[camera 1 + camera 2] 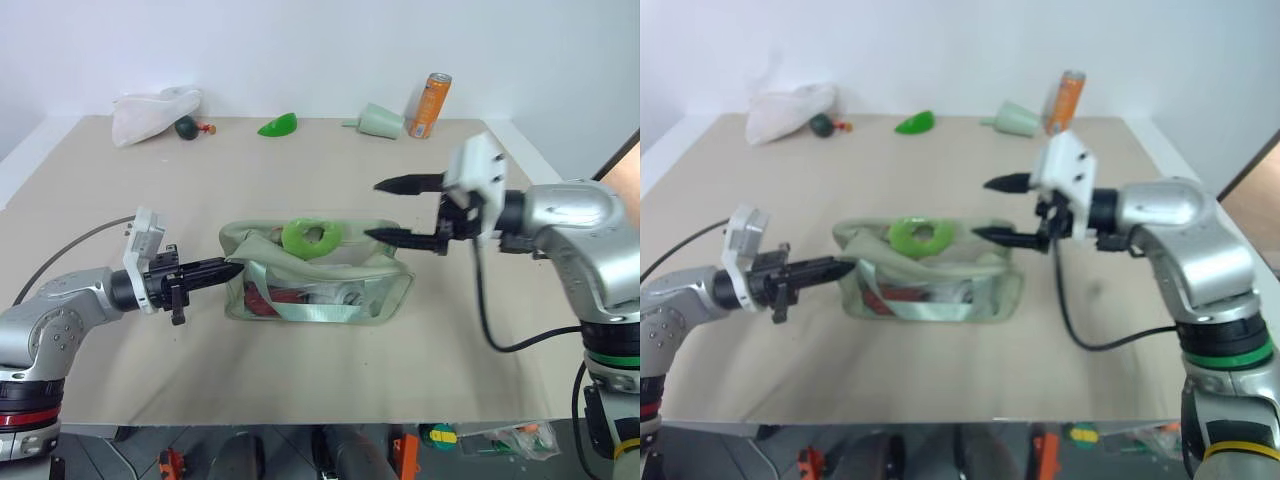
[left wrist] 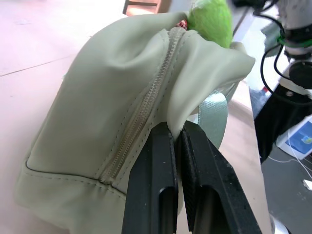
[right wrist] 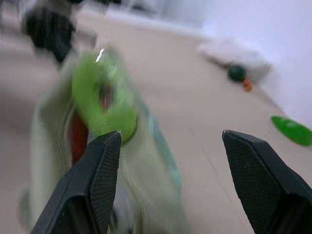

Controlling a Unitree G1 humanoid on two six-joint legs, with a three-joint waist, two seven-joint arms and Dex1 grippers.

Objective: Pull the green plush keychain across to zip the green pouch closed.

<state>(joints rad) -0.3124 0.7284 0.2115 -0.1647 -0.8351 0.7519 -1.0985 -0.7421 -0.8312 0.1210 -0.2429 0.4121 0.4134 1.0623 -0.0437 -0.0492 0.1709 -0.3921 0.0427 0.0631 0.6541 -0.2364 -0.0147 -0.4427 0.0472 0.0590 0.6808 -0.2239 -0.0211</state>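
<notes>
A: Largest first?
B: One table (image 1: 300,380), beige top. Near its middle, one green pouch (image 1: 330,300), with clear side panels, a webbing strap and red contents showing through.

A: The arms?
B: Two. The left gripper (image 1: 232,268) has its fingers pressed together, pinching the fabric at the pouch's left end beside the zipper. The right gripper (image 1: 392,210) hangs by the pouch's right end, fingers spread wide, holding nothing.

A: The keychain?
B: One green plush keychain (image 1: 311,237), a ring lying on top of the pouch, about mid-length.

A: Along the far edge?
B: One white cloth bag (image 1: 150,112), one orange can (image 1: 429,105) standing upright, one pale green funnel (image 1: 379,122) on its side, one glossy green leaf shape (image 1: 279,126), one dark green ball (image 1: 186,127) just beside the bag.

A: Any writing?
B: The can's print is too small to read.
</notes>
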